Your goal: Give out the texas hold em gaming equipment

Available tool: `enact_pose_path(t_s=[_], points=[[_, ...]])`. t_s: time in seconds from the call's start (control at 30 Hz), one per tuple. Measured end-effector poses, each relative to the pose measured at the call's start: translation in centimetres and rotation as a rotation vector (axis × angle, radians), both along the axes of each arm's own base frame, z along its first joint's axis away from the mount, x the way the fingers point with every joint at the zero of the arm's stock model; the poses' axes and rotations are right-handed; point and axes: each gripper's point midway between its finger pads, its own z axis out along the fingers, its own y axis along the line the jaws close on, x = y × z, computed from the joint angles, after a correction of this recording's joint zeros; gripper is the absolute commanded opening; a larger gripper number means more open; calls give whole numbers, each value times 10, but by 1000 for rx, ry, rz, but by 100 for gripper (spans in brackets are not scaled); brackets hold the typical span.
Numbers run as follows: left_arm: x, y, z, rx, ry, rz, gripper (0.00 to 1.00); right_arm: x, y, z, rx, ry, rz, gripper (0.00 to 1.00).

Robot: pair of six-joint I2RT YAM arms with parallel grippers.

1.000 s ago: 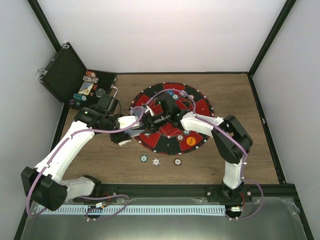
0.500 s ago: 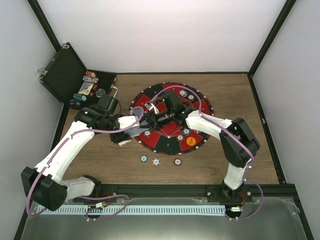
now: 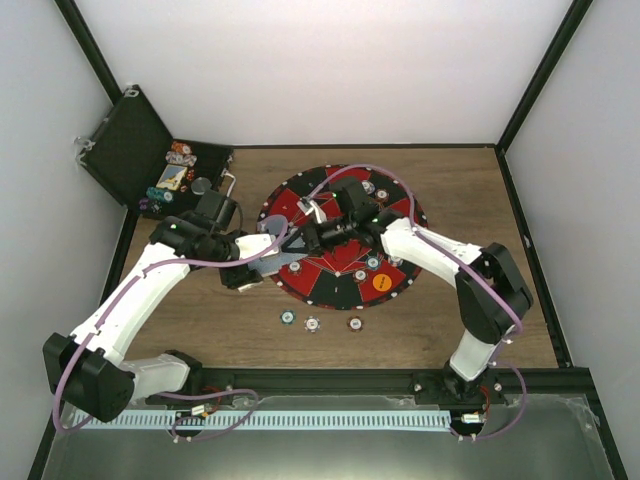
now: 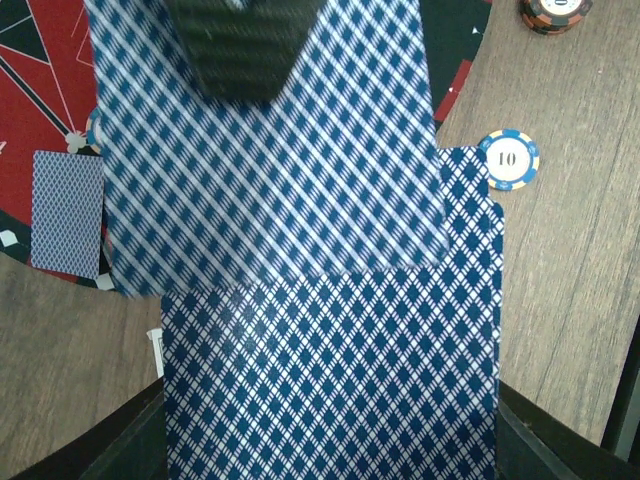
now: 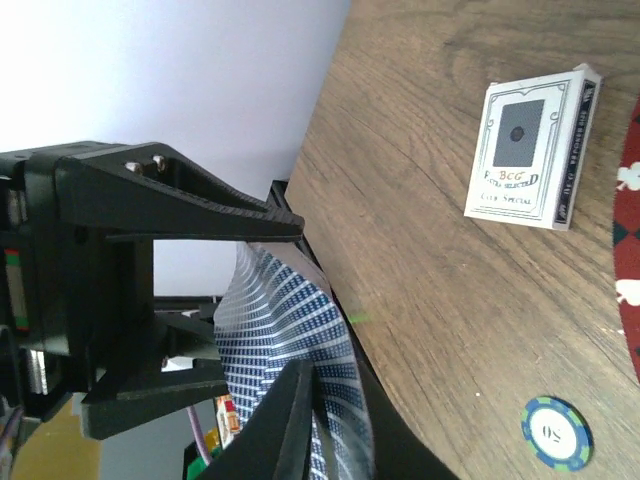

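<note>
My left gripper (image 4: 330,440) is shut on a deck of playing cards (image 4: 330,370) with blue-and-white diamond backs, held over the near-left rim of the mat (image 3: 300,200). My right gripper (image 5: 320,400) is shut on the top card (image 5: 285,320), which bends up off the deck; from the left wrist this card (image 4: 270,160) looks blurred under a black finger (image 4: 245,50). From above, the two grippers meet at the deck (image 3: 270,250). One card (image 4: 67,212) lies face down on the mat. Three striped chips (image 3: 312,323) sit near the mat's front edge.
The orange button disc (image 3: 381,282) and a few chips lie on the round red-and-black mat. A card box (image 5: 530,150) and a green-blue chip (image 5: 556,432) rest on the wooden table. The open black case (image 3: 150,160) with chips stands at the far left corner.
My right gripper has closed on the deck's top card. Its arm has swung outward to the right while the wrist stayed at the deck. The left arm has held still.
</note>
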Motion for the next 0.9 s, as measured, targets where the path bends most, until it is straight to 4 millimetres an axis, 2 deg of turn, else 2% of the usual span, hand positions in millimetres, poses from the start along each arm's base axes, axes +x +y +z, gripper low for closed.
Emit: enact_pose_path(t_s=[0.1, 0.3, 0.43, 0.53, 0.63, 0.7, 0.8, 0.9], points=[[0, 0, 1, -4, -2, -1, 4, 4, -7, 9, -4, -20, -27, 1], [0, 0, 1, -4, -4, -1, 4, 13, -19, 11, -16, -23, -59, 1], [0, 0, 2, -5, -8, -1, 4, 34, -40, 8, -33, -12, -121, 1], [0, -1, 2, -7, -11, -2, 4, 68, -66, 14, -38, -21, -206, 1], [0, -1, 3, -8, -13, -2, 4, 121, -91, 27, -24, -70, -297, 1], [0, -1, 3, -8, -12, -2, 4, 159, -106, 26, -24, -91, -349, 1], [0, -1, 3, -8, -11, -2, 4, 210, -121, 4, -56, -92, -410, 1], [-1, 0, 2, -6, -8, -2, 4, 261, -130, -32, -119, -73, -471, 1]])
